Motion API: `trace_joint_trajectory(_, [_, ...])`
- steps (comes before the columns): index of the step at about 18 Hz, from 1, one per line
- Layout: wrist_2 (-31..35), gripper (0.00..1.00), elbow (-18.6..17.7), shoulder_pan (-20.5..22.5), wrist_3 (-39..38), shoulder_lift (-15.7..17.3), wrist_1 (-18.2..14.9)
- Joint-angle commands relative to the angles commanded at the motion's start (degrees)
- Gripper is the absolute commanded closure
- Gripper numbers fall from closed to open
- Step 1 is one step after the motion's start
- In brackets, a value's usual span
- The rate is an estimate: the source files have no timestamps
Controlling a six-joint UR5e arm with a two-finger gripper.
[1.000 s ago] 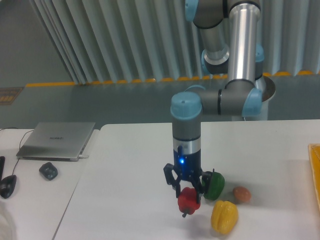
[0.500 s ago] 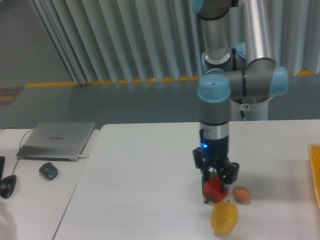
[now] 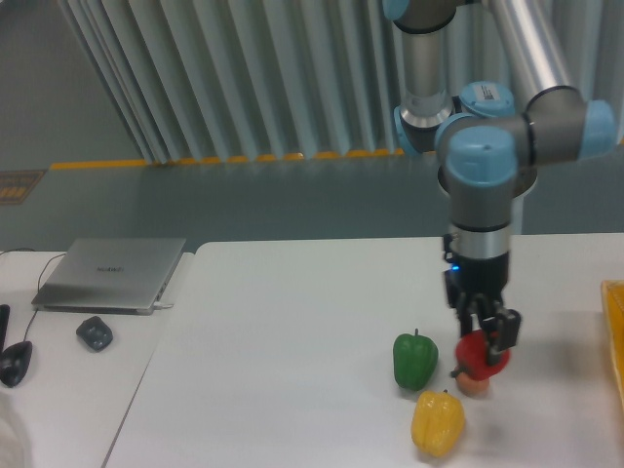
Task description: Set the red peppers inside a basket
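My gripper [image 3: 485,343] is shut on the red pepper [image 3: 480,356] and holds it above the table, right of centre. The pepper hangs just over a small brown egg-like object [image 3: 473,384]. The basket [image 3: 615,336] shows only as a thin yellow-orange rim at the right edge of the frame, well to the right of the gripper.
A green pepper [image 3: 415,360] stands on the white table [image 3: 292,370] left of the gripper, and a yellow pepper [image 3: 438,422] lies in front of it. On a second table at the left are a laptop [image 3: 112,273], a small dark object [image 3: 95,333] and a mouse [image 3: 15,362].
The arm has carried the red pepper to the right, from left of the green pepper to right of it, above the brown object. The other peppers have not moved.
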Motion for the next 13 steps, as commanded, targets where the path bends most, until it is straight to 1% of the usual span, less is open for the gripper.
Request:
trace_joint_trajectory(2, [-0.18, 0.52, -0.09, 2.02, 5.27, 0.00, 0.00])
trace_joint_trajectory(4, [0.08, 0.52, -0.09, 4.13, 12.21, -0.09, 0.00])
trace_joint_trajectory(7, [-0.27, 0.52, -0.09, 7.91, 16.63, -0.09, 0.00])
trace_joint_trajectory(8, [-0.18, 0.52, -0.09, 9.23, 19.77, -0.09, 0.00])
trace_joint_trajectory(9, [-0.01, 0.52, -0.09, 9.67, 22.06, -0.09, 0.00])
trace_joint_trajectory(10, [0.17, 0.52, -0.35, 10.37, 23.83, -0.09, -0.09])
trace_joint_trajectory(12, [0.35, 0.52, -2.10, 12.05, 28.92, -0.09, -0.01])
trace_joint_trajectory(13, [0.35, 0.52, -2.89, 13.44, 33.73, -0.09, -0.18])
